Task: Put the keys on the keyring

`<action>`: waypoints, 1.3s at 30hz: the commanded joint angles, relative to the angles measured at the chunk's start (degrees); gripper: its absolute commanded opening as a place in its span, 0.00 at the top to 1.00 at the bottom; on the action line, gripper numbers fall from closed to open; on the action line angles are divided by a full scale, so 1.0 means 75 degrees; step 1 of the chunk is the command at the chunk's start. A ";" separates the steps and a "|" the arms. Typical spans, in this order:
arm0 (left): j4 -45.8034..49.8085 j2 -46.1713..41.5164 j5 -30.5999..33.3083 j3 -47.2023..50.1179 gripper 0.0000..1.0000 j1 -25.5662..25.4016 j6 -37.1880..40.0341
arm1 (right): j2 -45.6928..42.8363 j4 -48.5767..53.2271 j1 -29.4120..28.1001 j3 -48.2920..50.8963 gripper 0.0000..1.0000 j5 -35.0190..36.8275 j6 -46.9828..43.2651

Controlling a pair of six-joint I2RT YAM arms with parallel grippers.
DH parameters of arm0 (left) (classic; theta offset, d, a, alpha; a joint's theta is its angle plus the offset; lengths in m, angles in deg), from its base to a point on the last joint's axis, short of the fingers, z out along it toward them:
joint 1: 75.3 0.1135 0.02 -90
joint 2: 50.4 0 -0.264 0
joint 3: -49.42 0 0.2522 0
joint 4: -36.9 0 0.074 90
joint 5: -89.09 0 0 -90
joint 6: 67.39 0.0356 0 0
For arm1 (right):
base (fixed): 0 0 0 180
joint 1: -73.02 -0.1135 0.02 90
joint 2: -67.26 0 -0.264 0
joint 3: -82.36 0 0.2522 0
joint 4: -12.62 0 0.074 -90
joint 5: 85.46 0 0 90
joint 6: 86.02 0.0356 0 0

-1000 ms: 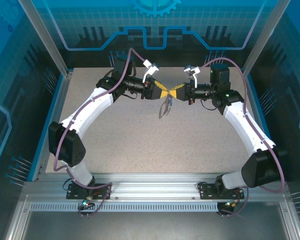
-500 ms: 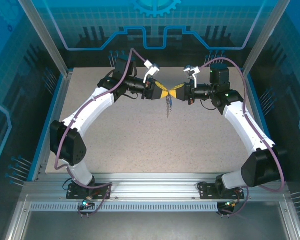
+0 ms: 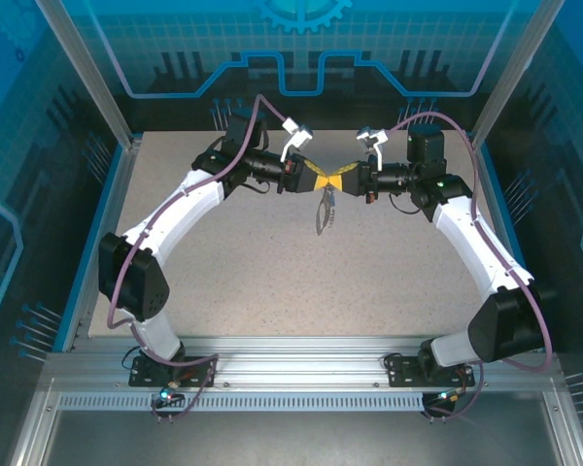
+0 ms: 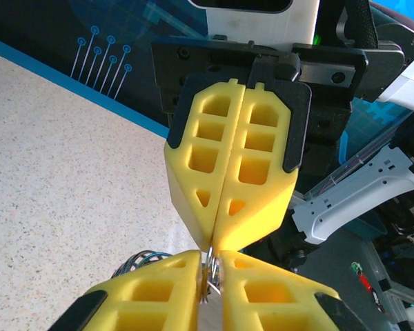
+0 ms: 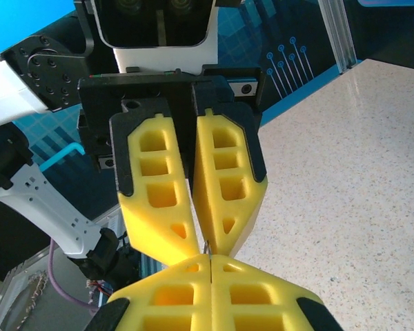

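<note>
At upper centre, the right pincer point(image 3: 337, 179), clamped tight, and the left pincer point(image 4: 208, 274), narrowed, meet tip to tip, both pinching the keyring point(image 3: 323, 210), which dangles above the bench point(image 3: 272, 277).

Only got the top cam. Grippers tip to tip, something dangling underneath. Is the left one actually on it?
Observer: Yes. Left wrist cam shows a thin silver wire of the keyring pinched between the fingers of the left gripper.
Operator: Right one?
Observer: Right gripper has its fingers pressed flat together, no gap.
Operator: Rest of the ring?
Observer: Silvery-blue loops bunch beside the left gripper, above the table.
</note>
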 commanded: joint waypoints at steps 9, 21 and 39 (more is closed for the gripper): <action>-0.2010 -0.0296 0.0351 0.0749 1.00 -0.0127 -0.1293 | -0.0496 -0.1013 0.0251 0.0191 0.56 0.0272 0.1022; -0.5261 -0.1332 0.1282 0.2628 1.00 -0.0161 -0.3222 | -0.2519 -0.2833 0.0218 0.2801 0.45 0.3041 0.2442; -0.5584 -0.1687 0.1644 0.2905 1.00 -0.0372 -0.3375 | -0.3298 -0.2649 -0.1378 0.3583 0.39 0.5206 0.1648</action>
